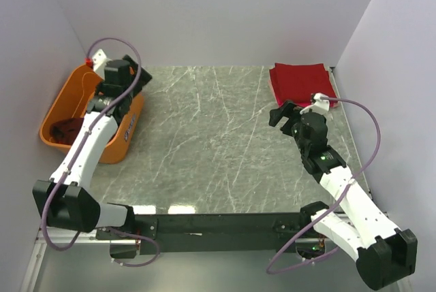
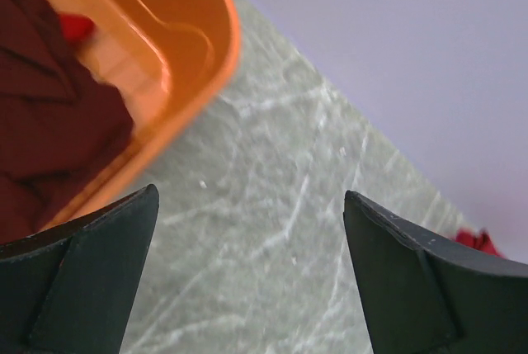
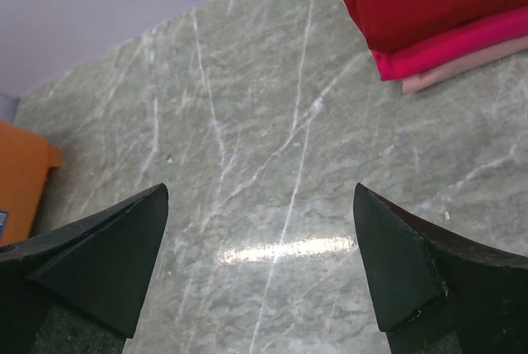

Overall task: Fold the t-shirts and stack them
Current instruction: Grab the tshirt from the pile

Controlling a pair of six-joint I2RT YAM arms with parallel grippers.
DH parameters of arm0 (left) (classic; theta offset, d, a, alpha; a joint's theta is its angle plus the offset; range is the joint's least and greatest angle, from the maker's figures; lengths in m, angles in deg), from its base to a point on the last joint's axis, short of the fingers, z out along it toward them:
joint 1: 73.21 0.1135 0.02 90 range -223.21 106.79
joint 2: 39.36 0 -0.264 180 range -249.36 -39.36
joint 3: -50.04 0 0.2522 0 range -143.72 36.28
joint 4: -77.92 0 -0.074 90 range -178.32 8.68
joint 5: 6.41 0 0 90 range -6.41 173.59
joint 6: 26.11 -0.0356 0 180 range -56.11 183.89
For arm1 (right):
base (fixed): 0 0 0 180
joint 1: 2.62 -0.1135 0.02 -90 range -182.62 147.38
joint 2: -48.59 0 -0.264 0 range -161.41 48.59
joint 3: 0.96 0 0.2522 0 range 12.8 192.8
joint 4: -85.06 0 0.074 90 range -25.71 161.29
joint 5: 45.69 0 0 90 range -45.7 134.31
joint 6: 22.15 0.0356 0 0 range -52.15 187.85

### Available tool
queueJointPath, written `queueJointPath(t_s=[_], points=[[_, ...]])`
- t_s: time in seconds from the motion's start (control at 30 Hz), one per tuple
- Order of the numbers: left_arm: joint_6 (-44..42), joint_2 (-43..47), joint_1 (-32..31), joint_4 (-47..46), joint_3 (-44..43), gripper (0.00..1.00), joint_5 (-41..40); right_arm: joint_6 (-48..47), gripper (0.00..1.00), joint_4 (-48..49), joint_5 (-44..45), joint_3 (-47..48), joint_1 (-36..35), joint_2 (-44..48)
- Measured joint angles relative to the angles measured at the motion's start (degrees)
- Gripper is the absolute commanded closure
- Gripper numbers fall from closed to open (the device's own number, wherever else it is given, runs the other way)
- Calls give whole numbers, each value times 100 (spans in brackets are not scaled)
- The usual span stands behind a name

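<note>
Left gripper (image 2: 250,193) at orange tub (image 2: 198,49), maroon t-shirt (image 2: 58,123) inside, folded stack (image 1: 300,82) opposite

Open counter (image 1: 218,135) runs wide between the tub (image 1: 58,108) on the left and the stack (image 1: 300,82) in the far-right corner. The tub sits beside the left wall, with a maroon shirt (image 1: 67,131) heaped inside. The left end effector (image 2: 250,193), fingers spread, hangs by the tub's rim. The right end effector (image 3: 261,189), also spread, hangs over bare counter near the stack.
</note>
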Motion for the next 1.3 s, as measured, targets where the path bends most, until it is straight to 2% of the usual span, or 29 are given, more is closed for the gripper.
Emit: queueJointPath(t_s=[0.13, 0.5, 0.83, 0.97, 1.07, 1.2, 1.23, 1.27, 1.3], points=[[13, -256, 535, 186, -308, 1, -46, -20, 1, -164, 44, 103, 0, -179], [203, -1003, 2439, 870, -308, 0, -26, -151, 1, -254, 101, 195, 0, -514], [433, -2006, 2634, 1287, -278, 1, -57, -175, 1, -321, 138, 354, 0, -968], [601, -2041, 2636, 1355, 81, 1, -72, -195, 1, -374, 140, 354, 0, -1058], [656, -2116, 2638, 1370, 260, 11, -79, -195, 1, -380, 140, 354, 0, -1106], [717, -2385, 2638, 1370, 262, 35, -146, -195, 1, -380, 142, 354, 0, -1130], [721, -2430, 2638, 1362, 262, 53, -149, -195, 1, -380, 144, 354, 0, -1130], [754, -2470, 2640, 1344, 262, 62, -133, -195, 1, -380, 149, 354, 0, -1137], [743, -2485, 2640, 1316, 267, 89, -118, -197, 1, -378, 157, 354, 0, -1150]])
